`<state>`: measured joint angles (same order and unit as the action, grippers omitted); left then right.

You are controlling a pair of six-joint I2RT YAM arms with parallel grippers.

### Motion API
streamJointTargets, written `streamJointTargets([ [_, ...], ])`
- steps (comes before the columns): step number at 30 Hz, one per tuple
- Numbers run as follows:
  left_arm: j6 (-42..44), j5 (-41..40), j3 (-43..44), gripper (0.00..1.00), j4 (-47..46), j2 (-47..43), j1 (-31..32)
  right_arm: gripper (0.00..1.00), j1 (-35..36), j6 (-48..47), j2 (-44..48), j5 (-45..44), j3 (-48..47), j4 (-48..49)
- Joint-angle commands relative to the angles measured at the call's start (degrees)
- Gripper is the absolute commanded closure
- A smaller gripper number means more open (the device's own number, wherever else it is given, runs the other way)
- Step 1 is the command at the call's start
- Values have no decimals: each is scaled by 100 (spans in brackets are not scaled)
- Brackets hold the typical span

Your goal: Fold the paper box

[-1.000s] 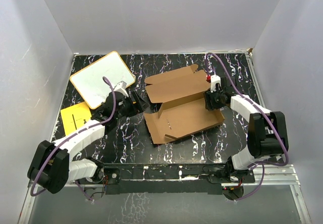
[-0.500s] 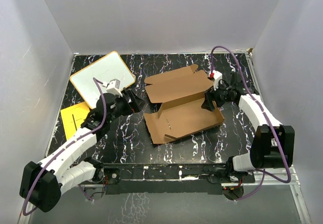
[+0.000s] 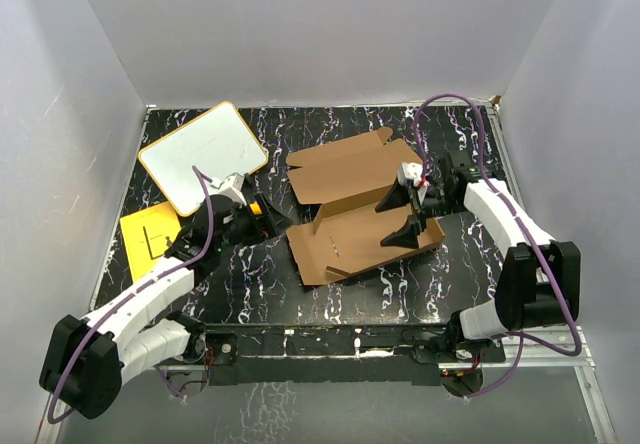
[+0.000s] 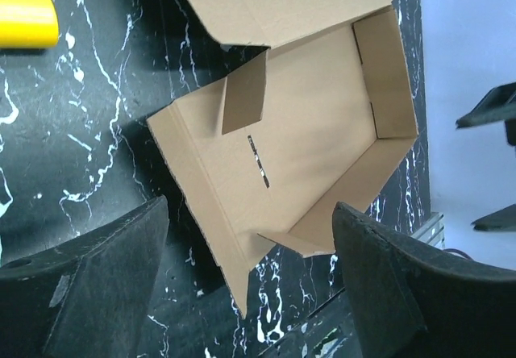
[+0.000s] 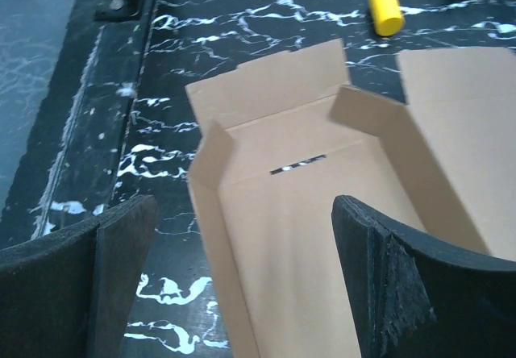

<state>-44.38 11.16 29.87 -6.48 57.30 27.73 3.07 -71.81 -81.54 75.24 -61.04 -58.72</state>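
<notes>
Left gripper (image 3: 262, 220), seen from the top view, hangs just left of the paper box (image 3: 360, 226) with nothing in it, a yellow cylinder (image 3: 257, 207) just beside it. The right gripper (image 3: 400, 219) is spread wide above the right end of the tray and holds nothing. The box lies mid-table on the black marbled table (image 3: 240, 284), its lid panel laid back flat toward the far side. A white board with orange rim (image 3: 205, 154) and an orange-yellow sheet (image 3: 148, 232) sit close together on the left.

From the left wrist, the left gripper (image 4: 250, 213) shows broad, empty jaws. The paper box (image 4: 314, 132) has its far end wall and one long wall standing, a small tab upright by the lid hinge, and its near end flap down flat beyond a slot in the floor. The yellow cylinder (image 4: 24, 18) lies on the table.

From the right wrist, the right gripper (image 5: 242, 213) gapes over the tray floor of the paper box (image 5: 298, 197); the yellow cylinder (image 5: 387, 7) lies beyond it.

By my reading, folding is partway: some walls are up, while the flat end flap, tab tucking and lid closing remain.
</notes>
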Motion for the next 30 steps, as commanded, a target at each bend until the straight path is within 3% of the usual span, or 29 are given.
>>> streamJointTargets([
  [1,-272,-47,-124,23,169,-184,13,1,65,-2124,-142,760,346,-769],
  [8,-286,-5,232,44,608,389,17,4,71,-2439,-240,225,536,-670],
  [12,-37,-297,559,50,892,585,46,7,68,-2450,-240,-17,547,-603],
  [19,659,-384,1153,83,688,1147,99,11,113,-2370,-251,-298,572,-448],
  [22,824,-382,1373,92,650,1521,152,12,221,-2300,-266,-443,596,-362],
  [30,1026,-497,1441,97,-92,2204,676,15,467,-2271,-274,-707,671,-225],
])
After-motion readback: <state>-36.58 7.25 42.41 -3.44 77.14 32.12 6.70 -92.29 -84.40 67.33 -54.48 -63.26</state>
